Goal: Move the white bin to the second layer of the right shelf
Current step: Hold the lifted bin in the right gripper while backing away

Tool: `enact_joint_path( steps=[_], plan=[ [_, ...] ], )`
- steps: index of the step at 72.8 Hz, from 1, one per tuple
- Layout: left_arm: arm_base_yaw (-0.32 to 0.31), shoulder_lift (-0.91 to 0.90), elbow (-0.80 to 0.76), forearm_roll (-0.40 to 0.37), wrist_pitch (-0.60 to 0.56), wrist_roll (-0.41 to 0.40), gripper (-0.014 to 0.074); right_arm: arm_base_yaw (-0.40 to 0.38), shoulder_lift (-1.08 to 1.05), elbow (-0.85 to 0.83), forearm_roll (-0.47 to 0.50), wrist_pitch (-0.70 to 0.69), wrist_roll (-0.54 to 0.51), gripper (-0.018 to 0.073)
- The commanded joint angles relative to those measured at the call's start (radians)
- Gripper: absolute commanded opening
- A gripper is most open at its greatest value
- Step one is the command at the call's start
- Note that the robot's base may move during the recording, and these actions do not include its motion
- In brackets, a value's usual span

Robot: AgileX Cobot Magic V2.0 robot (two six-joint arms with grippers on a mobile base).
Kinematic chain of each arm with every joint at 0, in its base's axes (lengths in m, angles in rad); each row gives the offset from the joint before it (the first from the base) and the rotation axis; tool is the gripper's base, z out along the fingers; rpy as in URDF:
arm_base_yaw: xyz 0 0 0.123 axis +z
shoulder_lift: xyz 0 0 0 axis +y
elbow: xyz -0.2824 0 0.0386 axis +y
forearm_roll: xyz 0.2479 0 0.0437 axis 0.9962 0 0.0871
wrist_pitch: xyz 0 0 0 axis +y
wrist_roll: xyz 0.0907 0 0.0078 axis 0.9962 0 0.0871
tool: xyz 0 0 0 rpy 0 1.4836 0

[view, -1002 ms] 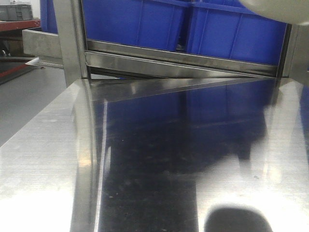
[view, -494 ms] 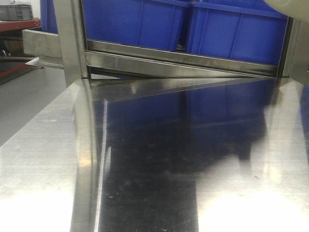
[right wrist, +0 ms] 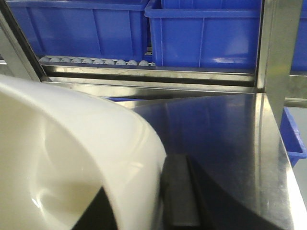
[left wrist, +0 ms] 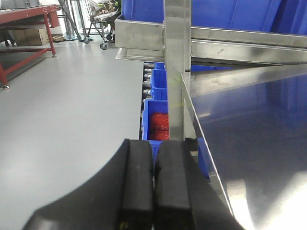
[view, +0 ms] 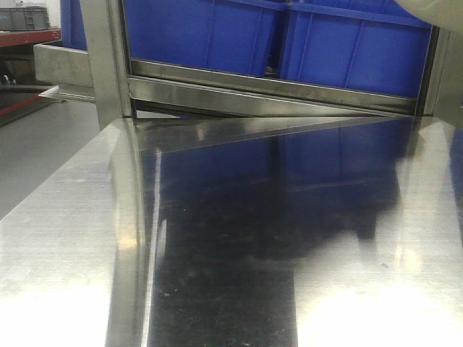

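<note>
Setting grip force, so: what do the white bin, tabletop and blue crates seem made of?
The white bin: likely smooth plastic, semi-gloss, soft highlights. The blue crates: probably moulded plastic, matte, ribbed walls. The tabletop: apparently brushed stainless steel, mirror-like, reflecting the crates.

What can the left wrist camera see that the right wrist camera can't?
Only the left wrist camera shows the left claw, closed on nothing, a red table and something red in a small blue tray beside the table. Only the right wrist camera shows the white bin, pinched at its rim by the right claw, and a row of little white rollers. Both show the shiny steel tabletop, the big blue crates and a steel post.
</note>
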Motion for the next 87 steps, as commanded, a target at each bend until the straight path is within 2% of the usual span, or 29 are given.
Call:
enact_joint_path(
  steps=[1,87],
  plan=[
    [-0.006,-0.014,0.037,0.0,-0.087,-0.005,0.0085,-0.006,-0.004,-0.032,-0.006,-0.111,-0.001,0.0055],
    [-0.006,-0.014,0.037,0.0,-0.087,-0.005,0.0085,-0.006,-0.004,-0.032,-0.006,-0.111,-0.001,0.0055]
  ],
)
